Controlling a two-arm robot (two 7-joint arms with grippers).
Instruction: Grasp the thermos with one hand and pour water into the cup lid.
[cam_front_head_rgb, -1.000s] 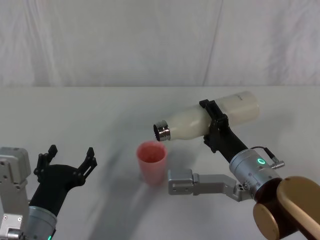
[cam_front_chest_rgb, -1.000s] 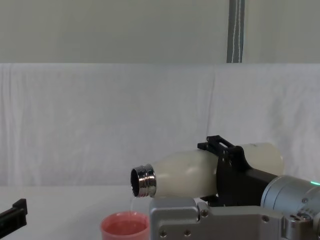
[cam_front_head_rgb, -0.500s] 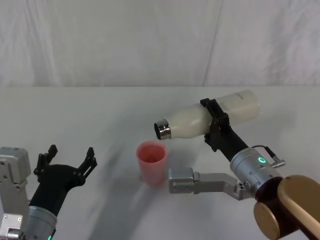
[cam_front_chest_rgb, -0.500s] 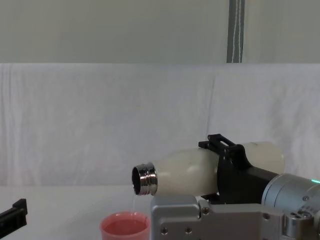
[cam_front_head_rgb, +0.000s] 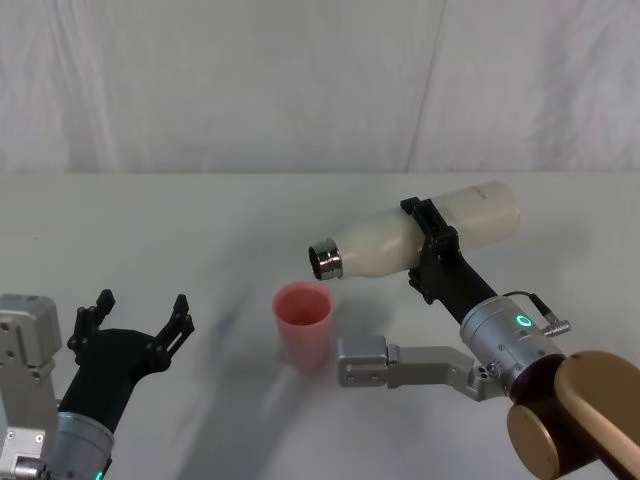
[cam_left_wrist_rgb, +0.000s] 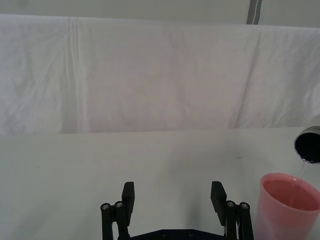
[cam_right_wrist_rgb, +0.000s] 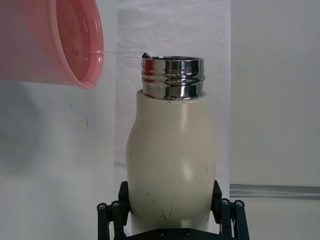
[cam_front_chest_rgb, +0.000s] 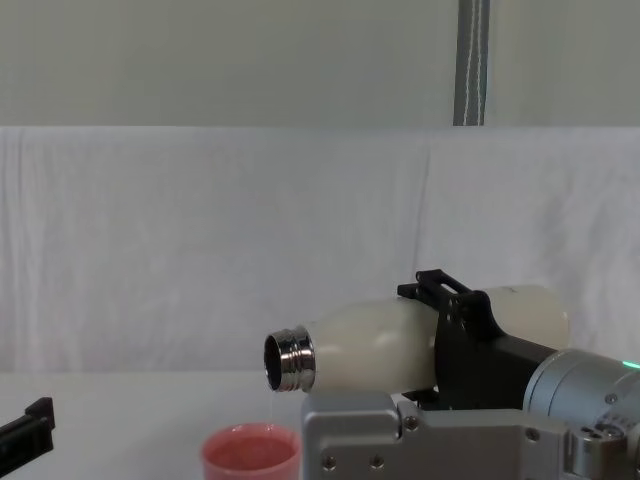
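My right gripper (cam_front_head_rgb: 428, 243) is shut on the cream-white thermos (cam_front_head_rgb: 400, 240), held nearly level above the table with its steel neck (cam_front_head_rgb: 323, 261) pointing left and slightly down. The pink cup lid (cam_front_head_rgb: 303, 324) stands upright just below the neck. A thin thread of water (cam_front_chest_rgb: 274, 407) falls from the thermos mouth (cam_front_chest_rgb: 283, 361) into the cup lid (cam_front_chest_rgb: 250, 452). In the right wrist view the black fingers (cam_right_wrist_rgb: 111, 216) clamp the thermos body (cam_right_wrist_rgb: 171, 170), with the cup lid's rim (cam_right_wrist_rgb: 95, 45) close to the neck. My left gripper (cam_front_head_rgb: 136, 316) rests open at the table's near left, apart from the cup lid (cam_left_wrist_rgb: 289, 206).
A white cloth (cam_front_head_rgb: 200, 250) covers the table, and a white curtain (cam_front_head_rgb: 300, 80) hangs behind it. A grey vertical pole (cam_front_chest_rgb: 471, 62) rises beyond the curtain at the right.
The thermos stays tilted over the cup lid while the water keeps trickling. The left arm has not moved.
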